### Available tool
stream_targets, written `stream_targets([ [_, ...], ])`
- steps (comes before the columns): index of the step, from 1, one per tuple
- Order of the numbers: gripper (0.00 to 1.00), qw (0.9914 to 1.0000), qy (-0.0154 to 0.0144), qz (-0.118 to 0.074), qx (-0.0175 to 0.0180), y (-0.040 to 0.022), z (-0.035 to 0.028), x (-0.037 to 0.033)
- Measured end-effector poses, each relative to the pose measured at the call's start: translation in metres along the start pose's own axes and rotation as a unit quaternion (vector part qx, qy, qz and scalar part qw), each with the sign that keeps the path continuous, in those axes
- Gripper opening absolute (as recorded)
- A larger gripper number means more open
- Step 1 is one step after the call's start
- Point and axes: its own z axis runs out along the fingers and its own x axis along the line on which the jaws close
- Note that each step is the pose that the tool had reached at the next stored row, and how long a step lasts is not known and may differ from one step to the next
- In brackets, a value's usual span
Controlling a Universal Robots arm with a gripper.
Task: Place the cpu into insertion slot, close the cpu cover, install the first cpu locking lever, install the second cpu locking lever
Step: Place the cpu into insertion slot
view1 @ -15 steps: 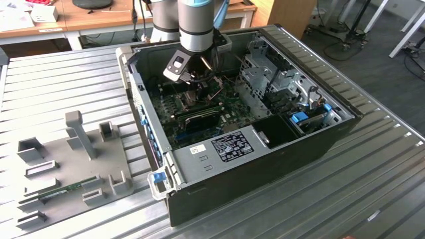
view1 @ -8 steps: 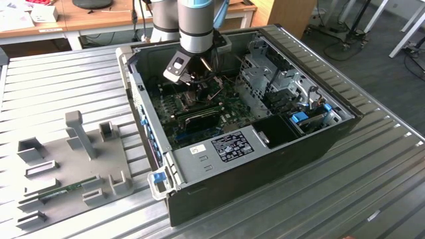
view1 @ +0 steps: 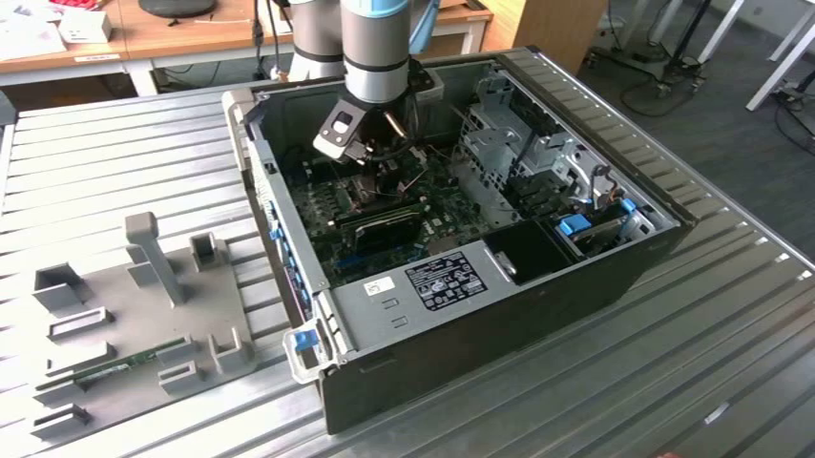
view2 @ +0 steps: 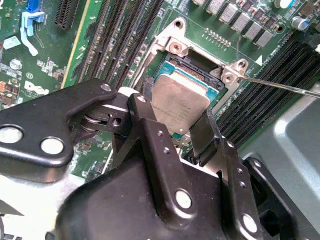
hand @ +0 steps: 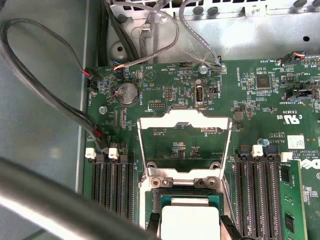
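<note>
my pincer is set wide on the cpu, a finger at each side, holding it right over the slot. the cover lies open beyond the slot. memory slots flank it on the board, inside the case.

An open computer case is lying on its side on the ribbed metal table. At the exterior view's left, a grey fixture plate is sitting beside it, holding a green memory stick. Inside, black cables are running near a coin battery.
</note>
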Motion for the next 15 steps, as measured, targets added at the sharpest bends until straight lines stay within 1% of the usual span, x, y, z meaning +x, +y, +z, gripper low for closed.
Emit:
stream_targets([
  [10,0.54,1.0,0.0,0.0,0.0,-0.0003,0.0006,0.0],
  [15,0.54,1.0,0.0001,0.0,0.0,-0.0005,0.003,-0.0001],
])
